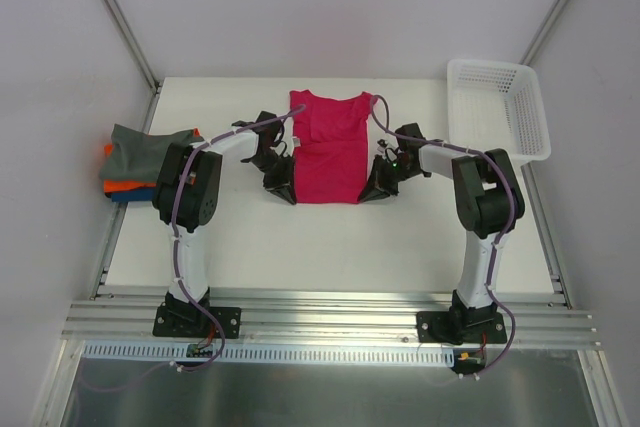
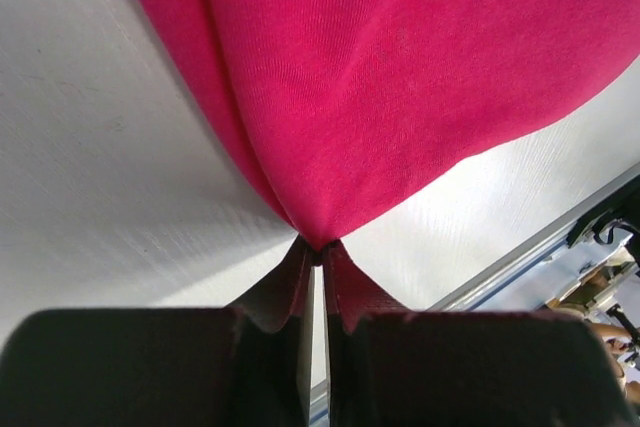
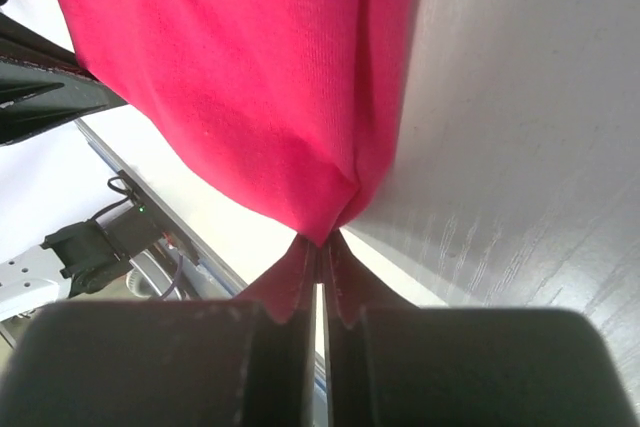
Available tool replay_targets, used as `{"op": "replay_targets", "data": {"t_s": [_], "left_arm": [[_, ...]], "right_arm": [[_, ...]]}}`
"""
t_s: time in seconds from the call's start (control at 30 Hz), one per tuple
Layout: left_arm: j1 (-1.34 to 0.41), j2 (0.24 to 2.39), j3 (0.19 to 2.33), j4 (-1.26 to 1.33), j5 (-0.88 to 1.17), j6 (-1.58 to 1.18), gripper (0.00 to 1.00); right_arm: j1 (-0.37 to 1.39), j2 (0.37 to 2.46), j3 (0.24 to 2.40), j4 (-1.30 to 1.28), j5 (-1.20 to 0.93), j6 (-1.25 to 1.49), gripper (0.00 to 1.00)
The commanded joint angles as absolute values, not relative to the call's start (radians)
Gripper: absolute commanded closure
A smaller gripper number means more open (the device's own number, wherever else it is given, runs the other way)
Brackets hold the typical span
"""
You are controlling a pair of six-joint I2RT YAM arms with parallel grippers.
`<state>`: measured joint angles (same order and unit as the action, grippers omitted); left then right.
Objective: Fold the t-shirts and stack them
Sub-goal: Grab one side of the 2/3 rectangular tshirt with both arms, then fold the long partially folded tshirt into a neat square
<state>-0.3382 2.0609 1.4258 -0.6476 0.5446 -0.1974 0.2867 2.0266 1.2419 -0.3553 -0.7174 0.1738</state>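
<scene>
A magenta-red t-shirt (image 1: 328,147) lies lengthwise in the middle of the white table (image 1: 330,247), its sides folded in. My left gripper (image 1: 283,190) is shut on the shirt's near left corner, which fills the left wrist view (image 2: 400,77). My right gripper (image 1: 371,192) is shut on the near right corner, seen in the right wrist view (image 3: 250,77). Both corners are pinched at the fingertips. A stack of folded t-shirts (image 1: 140,162), grey on top with orange and blue under it, sits at the table's left edge.
A white plastic lattice basket (image 1: 500,107) stands at the back right corner of the table. Metal frame rails (image 1: 330,317) run along the near edge, where both arm bases are bolted. White walls enclose the table on three sides.
</scene>
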Motion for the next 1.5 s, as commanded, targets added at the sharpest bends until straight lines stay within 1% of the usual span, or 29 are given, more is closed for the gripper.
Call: {"op": "replay_targets", "data": {"t_s": [0.0,0.3,0.7,0.97,1.17,1.23,1.43,1.47], "left_arm": [[-0.331,2.048,1.413,-0.653,0.566,-0.195,1.0],[-0.362,1.904,1.324,-0.657,0.598,-0.173,1.0],[-0.498,1.649,1.227,-0.706,0.552,-0.089,1.0],[-0.489,1.522,1.223,-0.782,0.512,-0.04,1.0],[-0.381,1.525,1.305,-0.795,0.496,-0.029,1.0],[-0.365,1.565,1.344,-0.792,0.492,-0.026,1.0],[-0.347,1.761,1.566,-0.792,0.497,-0.014,1.0],[-0.342,1.79,1.628,-0.792,0.502,-0.014,1.0]], "right_arm": [[0.282,2.014,1.272,-0.373,-0.719,0.147,0.99],[0.268,1.821,1.174,-0.462,-0.764,0.118,1.0],[0.272,1.571,1.042,-0.486,-0.767,0.124,0.99],[0.255,1.434,1.045,-0.532,-0.759,0.126,0.99],[0.218,1.474,1.136,-0.503,-0.739,0.138,0.99],[0.213,1.512,1.175,-0.485,-0.732,0.14,1.0],[0.213,1.712,1.382,-0.437,-0.715,0.14,0.99],[0.215,1.736,1.414,-0.431,-0.715,0.143,1.0]]}}
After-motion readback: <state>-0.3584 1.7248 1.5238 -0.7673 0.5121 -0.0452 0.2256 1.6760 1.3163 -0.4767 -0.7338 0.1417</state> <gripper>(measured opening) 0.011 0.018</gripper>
